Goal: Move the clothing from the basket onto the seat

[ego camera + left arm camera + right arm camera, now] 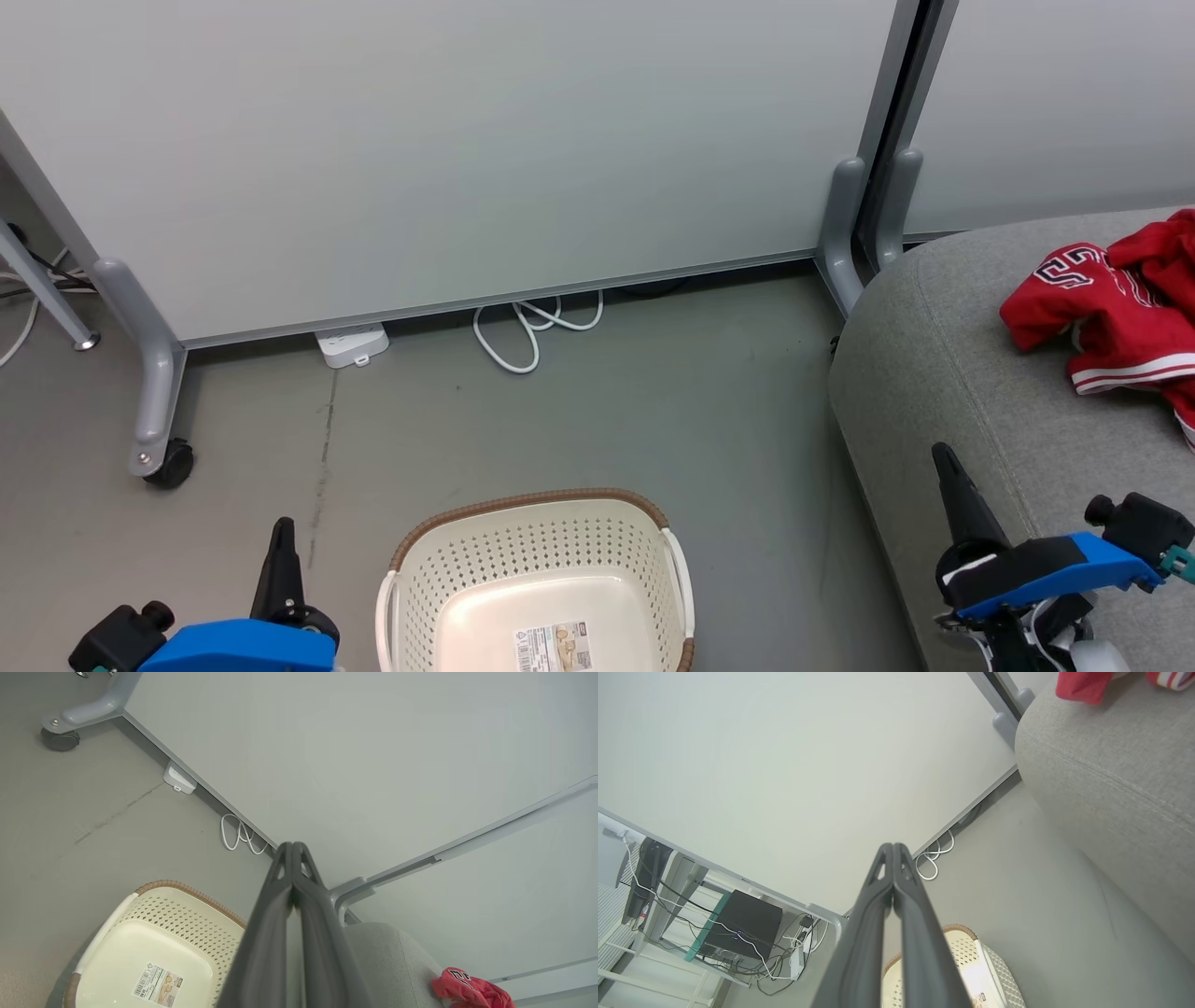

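Head cam sits high, looking steeply down: cream-white perforated plastic basket (537, 551) near, big grey fabric sofa (971, 373) on the right, pale partition panel (467, 140) far. Both wrist cams ride lower and tilted, facing that panel, the left by the basket, the right beside the sofa. All three catch basket, sofa and looped white cable (532, 331).

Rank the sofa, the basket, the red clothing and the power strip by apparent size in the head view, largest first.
1. sofa
2. basket, cut off by the bottom edge
3. red clothing, cut off at the right; close to the basket, so that pair is unsure
4. power strip
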